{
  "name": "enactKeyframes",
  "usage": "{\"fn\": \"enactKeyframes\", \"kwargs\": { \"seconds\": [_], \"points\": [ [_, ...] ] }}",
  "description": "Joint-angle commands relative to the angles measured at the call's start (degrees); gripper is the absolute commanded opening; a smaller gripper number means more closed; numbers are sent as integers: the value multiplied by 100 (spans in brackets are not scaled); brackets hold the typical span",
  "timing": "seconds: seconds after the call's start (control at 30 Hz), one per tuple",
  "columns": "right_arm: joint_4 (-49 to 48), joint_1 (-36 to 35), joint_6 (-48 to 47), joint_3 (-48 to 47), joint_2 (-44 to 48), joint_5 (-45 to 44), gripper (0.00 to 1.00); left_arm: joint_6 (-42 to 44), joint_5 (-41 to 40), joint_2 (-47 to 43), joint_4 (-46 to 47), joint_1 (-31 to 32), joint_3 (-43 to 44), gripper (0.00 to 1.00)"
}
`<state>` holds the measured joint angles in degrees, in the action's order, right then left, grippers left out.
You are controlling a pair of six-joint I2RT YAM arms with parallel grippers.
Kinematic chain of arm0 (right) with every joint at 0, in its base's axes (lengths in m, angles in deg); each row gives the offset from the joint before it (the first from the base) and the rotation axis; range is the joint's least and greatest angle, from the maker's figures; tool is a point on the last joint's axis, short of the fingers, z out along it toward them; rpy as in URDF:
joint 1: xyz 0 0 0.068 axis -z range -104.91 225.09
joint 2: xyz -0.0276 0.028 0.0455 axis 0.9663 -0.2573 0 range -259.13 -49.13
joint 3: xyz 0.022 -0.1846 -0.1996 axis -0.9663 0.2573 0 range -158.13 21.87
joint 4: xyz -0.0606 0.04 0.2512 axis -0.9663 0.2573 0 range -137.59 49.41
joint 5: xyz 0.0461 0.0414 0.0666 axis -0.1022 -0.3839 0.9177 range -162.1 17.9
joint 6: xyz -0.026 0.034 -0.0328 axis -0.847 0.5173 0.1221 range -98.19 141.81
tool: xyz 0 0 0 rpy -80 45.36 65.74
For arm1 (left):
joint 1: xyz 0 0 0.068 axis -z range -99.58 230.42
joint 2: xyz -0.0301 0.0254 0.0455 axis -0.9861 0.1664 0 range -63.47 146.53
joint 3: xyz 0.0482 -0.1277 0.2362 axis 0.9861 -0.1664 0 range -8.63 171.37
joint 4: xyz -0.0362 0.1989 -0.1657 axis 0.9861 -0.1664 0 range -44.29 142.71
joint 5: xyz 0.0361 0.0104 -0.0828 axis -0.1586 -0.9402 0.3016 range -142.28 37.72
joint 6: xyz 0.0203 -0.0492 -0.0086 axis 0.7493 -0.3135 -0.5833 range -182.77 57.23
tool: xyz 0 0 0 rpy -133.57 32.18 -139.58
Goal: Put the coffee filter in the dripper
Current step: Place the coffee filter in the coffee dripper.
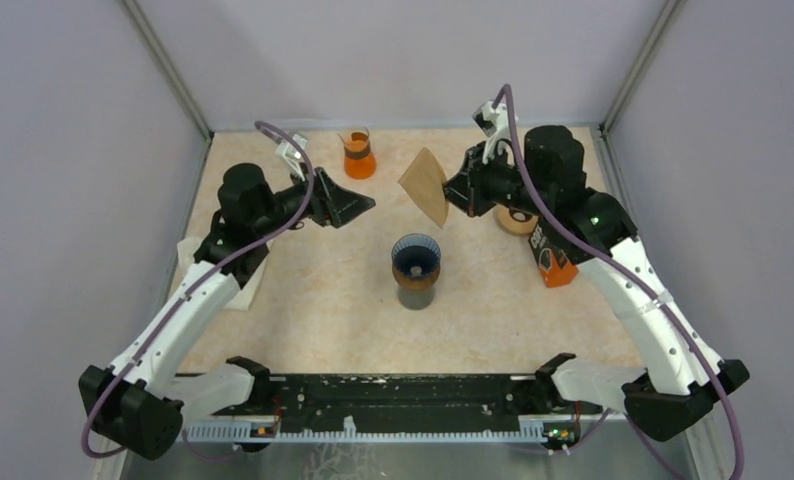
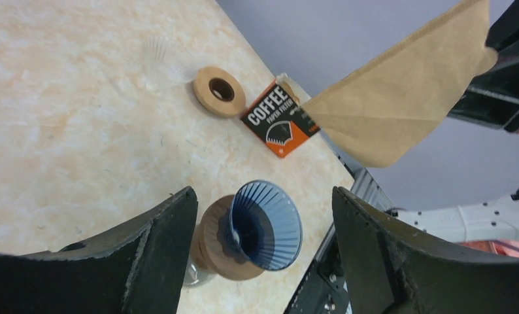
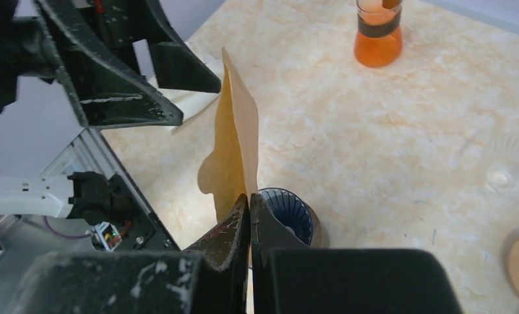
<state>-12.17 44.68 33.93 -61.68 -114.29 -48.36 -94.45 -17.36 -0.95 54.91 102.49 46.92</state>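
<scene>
Seen from above, two robot arms reach over a beige marbled bench (image 1: 303,320) enclosed by pale walls.

The right gripper (image 3: 250,199) is closed tight on one edge of a tan, fan-shaped paper coffee filter (image 3: 234,150). It holds the filter in the air, edge-up in the right wrist view, with the flat paper spreading away from the black fingers. In the overhead view the filter (image 1: 425,187) hangs toward the far edge of the bench, just to the left of the right gripper (image 1: 451,192).

The left gripper (image 1: 361,205) points at the filter from the other side, near it but apart. Its two black fingers (image 2: 159,242) stand wide apart with nothing between them.

The dark blue ribbed cone dripper on a wooden collar (image 1: 415,258) stands near the middle of the bench. It sits below the filter and nearer the arms' bases, with nothing showing inside it. In the left wrist view the dripper (image 2: 265,226) shows between the spread fingers, with the filter (image 2: 401,108) above it.

A glass flask of orange liquid (image 1: 358,155) stands by the far edge. A flat wooden ring (image 2: 219,91) and a black-and-orange box printed "COFFEE" (image 2: 280,120) lie close together toward the right edge. A white cloth (image 1: 235,280) lies at the left edge.
</scene>
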Motion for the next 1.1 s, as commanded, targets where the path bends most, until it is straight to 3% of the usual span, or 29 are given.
{"fn": "enactKeyframes", "kwargs": {
  "seconds": [0.0,0.17,0.4,0.7,1.07],
  "points": [
    [686,-554,-96,-661,-206,-1719,0,308,-1280,-148,-803,493,482,81],
    [1174,-1288,-23,-1152,-543,-3214,0,231,-2374,27,-1151,1270,944,84],
    [1530,-1948,127,-1561,-925,-4561,0,91,-2887,186,-1031,1819,1246,86],
    [1863,-2768,157,-2086,-1512,-6062,0,-132,-3116,372,-705,2032,1316,87],
    [2191,-3298,81,-2664,-2236,-6959,0,-243,-3598,194,-477,2189,1063,88]
  ]
}}
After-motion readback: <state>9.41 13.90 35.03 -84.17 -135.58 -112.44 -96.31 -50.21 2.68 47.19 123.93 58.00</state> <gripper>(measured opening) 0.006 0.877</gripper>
